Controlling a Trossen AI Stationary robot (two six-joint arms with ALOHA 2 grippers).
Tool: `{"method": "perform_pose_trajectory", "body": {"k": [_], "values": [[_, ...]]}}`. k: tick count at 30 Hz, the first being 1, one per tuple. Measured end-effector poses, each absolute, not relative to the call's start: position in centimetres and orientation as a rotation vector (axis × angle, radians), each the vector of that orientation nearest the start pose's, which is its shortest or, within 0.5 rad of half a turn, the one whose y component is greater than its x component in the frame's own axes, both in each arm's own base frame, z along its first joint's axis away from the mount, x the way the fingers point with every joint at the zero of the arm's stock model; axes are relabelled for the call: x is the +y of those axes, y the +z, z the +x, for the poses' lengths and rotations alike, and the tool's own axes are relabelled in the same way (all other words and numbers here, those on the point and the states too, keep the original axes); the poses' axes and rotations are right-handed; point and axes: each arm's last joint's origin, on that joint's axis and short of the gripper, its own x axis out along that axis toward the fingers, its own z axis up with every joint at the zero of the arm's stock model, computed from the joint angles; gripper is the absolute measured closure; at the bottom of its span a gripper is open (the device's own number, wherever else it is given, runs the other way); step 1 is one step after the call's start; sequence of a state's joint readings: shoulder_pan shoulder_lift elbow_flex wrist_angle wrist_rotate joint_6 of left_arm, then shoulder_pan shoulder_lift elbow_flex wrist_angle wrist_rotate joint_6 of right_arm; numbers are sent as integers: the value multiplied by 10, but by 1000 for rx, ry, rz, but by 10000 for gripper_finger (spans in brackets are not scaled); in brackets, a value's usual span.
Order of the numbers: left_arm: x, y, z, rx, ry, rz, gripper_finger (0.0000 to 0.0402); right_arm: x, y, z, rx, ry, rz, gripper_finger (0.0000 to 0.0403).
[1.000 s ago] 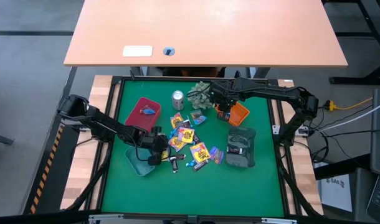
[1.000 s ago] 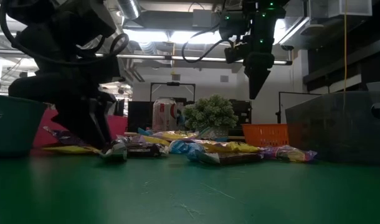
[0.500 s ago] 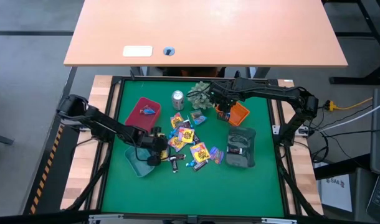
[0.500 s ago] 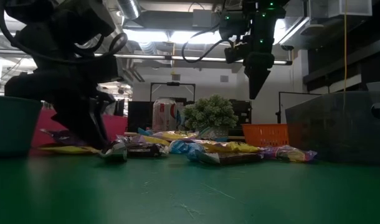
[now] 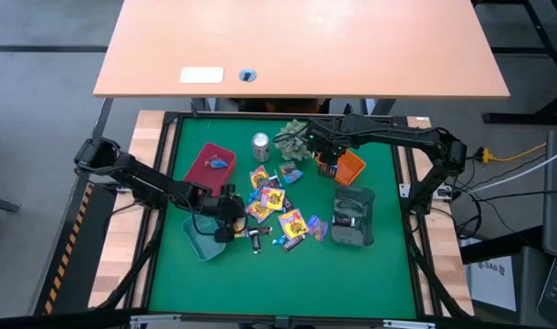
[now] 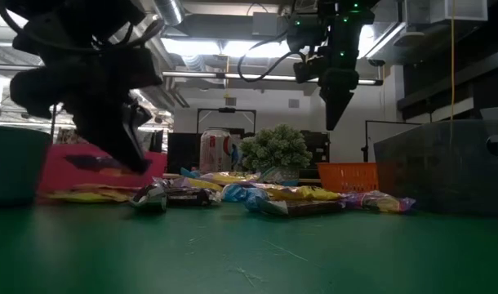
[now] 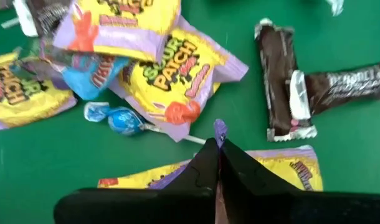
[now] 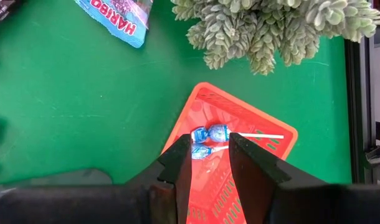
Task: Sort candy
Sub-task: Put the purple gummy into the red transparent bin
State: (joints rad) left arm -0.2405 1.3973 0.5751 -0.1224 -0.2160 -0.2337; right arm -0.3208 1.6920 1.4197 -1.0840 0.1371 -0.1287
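- "SOUR PATCH" with "KIDS" under it, printed on the middle yellow packet (image 7: 177, 78) in the left wrist view.
- "HARIBO" in white letters on a blue bag (image 8: 118, 17), lying at about ten o'clock from the orange tray (image 8: 265, 140).
- Pale lettering on the dark brown mini bar (image 7: 349, 84) cannot be read.

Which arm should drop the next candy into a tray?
Left. The left gripper is shut on a yellow packet beside the teal tray. The right gripper hangs open and empty over the orange tray.
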Motion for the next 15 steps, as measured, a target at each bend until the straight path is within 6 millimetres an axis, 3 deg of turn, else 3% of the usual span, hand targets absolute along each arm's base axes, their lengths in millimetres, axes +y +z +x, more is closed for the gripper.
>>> {"method": "perform_pose_trajectory", "body": {"k": [8,15], "values": [[-46,171,231,808,91,-39,401,-107,264,309,1361,-300,16,297],[-28,198,220,706,143,-87,401,-107,264,309,1361,-300,16,297]]}}
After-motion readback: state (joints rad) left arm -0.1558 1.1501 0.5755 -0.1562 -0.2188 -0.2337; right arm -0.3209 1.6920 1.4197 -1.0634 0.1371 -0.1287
